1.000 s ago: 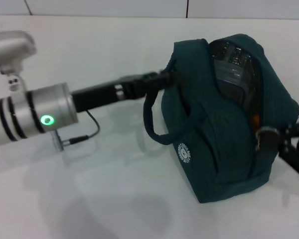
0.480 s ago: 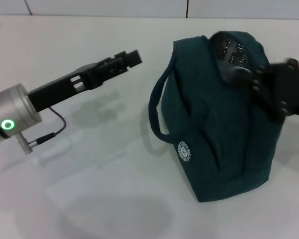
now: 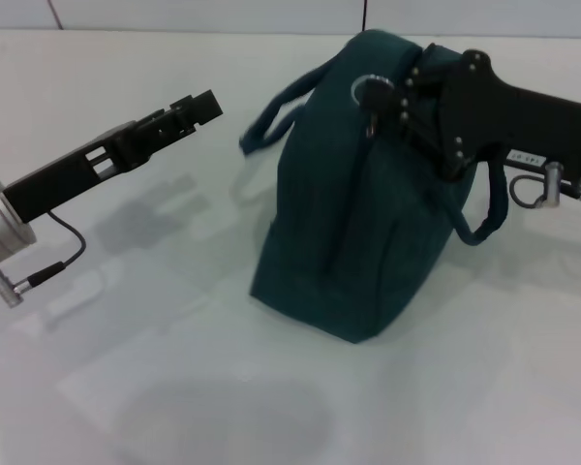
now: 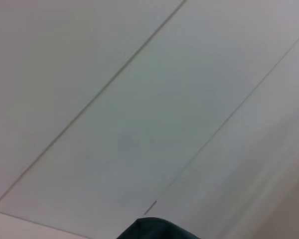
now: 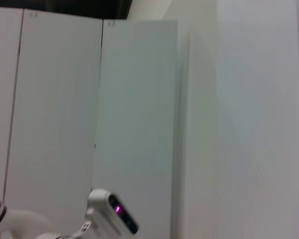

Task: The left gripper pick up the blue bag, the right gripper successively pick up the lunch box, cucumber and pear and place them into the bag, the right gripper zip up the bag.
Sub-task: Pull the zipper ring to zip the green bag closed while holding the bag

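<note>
a white desk (image 3: 174, 387) carries a teal bag (image 3: 358, 232), standing mid-desk, its top seam running front to back. the left gripper (image 3: 198, 105) hangs well apart to its left, holding nothing; whether its jaws are spread, i cannot tell. farther back, the right gripper (image 3: 380, 97) sits at the bag's top by the zip ring (image 3: 365, 89), nearer arm for zipping; jaw state unclear.

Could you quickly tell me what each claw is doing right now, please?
Left claw: empty, clear of the bag; whether its jaws are spread, I cannot tell.
Right claw: at the bag's top by the zipper ring.
</note>
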{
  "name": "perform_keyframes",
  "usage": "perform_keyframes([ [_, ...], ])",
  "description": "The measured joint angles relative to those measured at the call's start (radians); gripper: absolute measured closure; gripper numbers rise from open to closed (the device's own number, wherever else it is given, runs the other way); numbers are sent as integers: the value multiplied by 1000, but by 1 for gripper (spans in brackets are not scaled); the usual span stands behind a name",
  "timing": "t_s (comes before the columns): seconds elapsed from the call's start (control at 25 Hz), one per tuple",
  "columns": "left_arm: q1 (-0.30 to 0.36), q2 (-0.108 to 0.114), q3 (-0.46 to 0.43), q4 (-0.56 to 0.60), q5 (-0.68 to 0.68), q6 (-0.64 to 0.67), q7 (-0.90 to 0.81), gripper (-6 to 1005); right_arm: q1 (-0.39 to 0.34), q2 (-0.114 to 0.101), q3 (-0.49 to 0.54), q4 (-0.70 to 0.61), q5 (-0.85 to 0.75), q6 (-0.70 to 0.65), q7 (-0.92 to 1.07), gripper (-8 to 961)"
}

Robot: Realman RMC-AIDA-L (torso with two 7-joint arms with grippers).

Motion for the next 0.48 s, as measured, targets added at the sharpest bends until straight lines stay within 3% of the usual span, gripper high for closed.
perform_keyframes([
  [0.48, -2, 27, -2, 34, 114, 38, 1, 145, -10, 0, -13, 8, 21, 9, -11, 952],
])
